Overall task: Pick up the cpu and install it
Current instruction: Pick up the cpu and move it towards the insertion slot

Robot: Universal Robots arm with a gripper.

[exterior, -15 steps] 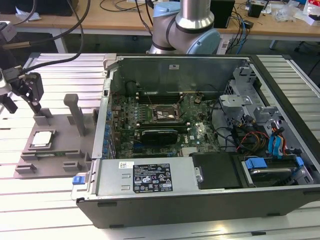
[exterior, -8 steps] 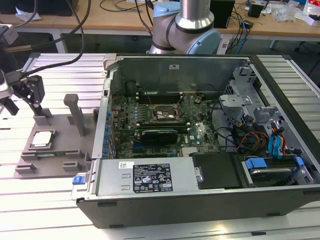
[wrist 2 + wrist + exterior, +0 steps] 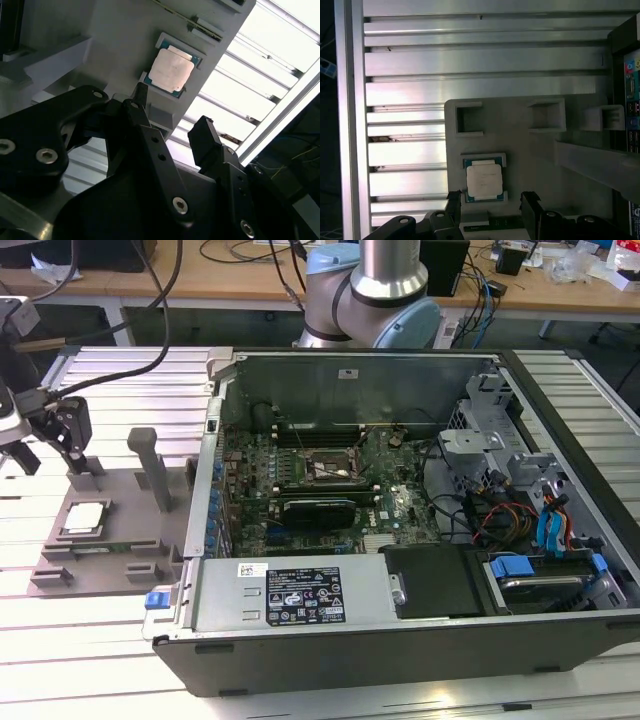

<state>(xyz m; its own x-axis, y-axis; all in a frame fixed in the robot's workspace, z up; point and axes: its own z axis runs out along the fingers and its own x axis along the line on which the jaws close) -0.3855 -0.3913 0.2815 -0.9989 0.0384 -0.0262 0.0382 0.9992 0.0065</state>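
Over the tray (image 3: pixel 530 150), end effector (image 3: pixel 491 197) partly open, empty, near cpu (image 3: pixel 484 179).

A silver slotted metal table (image 3: pixel 90 650) carries 2 things side by side. Toward the exterior view's left lies a flat grey tray (image 3: pixel 125 495) (the cpu (image 3: pixel 84 518) sits in 1 of its recesses). Just beside it, an open computer case (image 3: pixel 300 595) lies on its side.
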